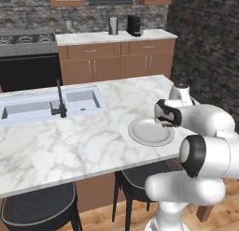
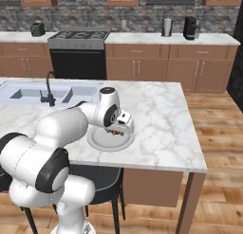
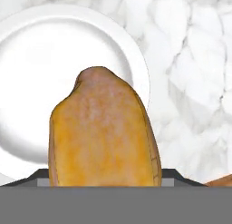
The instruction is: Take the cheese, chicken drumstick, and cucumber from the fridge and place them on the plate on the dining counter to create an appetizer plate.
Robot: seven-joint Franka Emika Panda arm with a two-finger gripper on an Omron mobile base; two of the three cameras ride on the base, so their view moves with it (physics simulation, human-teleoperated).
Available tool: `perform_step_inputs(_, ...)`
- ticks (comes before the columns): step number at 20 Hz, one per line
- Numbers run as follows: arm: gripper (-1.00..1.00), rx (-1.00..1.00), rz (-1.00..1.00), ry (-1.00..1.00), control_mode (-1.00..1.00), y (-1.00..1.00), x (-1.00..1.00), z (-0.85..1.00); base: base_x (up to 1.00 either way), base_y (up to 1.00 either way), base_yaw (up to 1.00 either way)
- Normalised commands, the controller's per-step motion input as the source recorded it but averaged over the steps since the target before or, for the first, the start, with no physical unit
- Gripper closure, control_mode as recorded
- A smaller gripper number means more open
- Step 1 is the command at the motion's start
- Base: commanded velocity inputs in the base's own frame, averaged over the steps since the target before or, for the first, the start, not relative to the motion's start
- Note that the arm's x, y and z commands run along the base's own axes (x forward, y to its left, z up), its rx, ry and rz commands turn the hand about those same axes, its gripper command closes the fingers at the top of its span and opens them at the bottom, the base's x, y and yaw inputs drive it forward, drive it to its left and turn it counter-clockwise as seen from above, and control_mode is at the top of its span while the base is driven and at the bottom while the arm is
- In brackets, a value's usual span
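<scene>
We had the drumstick [image 3: 104, 132] clamped between our jaws, its golden-brown bulk rising straight out from between them in the hand view and hiding the fingertips. Beyond the jaws lay the white plate [image 3: 27, 82], bare, with the drumstick held over its rim on the side nearest the marble. In the left base view the gripper [image 1: 167, 123] hung just over the plate's [image 1: 148, 132] far-right edge; in the right base view the gripper [image 2: 115, 130] sat above the plate [image 2: 102, 142]. The plate rested on the table [image 1: 70, 146], with the sink [image 1: 46, 104] and black faucet [image 1: 59, 101] well away from the jaws.
</scene>
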Motion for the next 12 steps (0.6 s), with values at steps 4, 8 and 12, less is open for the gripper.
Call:
perform_step_inputs(4, 1.00, 0.00, 0.00, 0.19, -1.00, 0.00, 0.74, -0.62, 0.00, 0.00, 0.00)
perform_step_inputs(8, 1.00, 0.00, 0.00, 0.16, -1.00, 0.00, 0.70, -0.49, 0.00, 0.00, 0.00)
perform_step_inputs(12, 1.00, 0.00, 0.00, 0.13, -1.00, -0.02, 0.61, -0.42, 0.00, 0.00, 0.00)
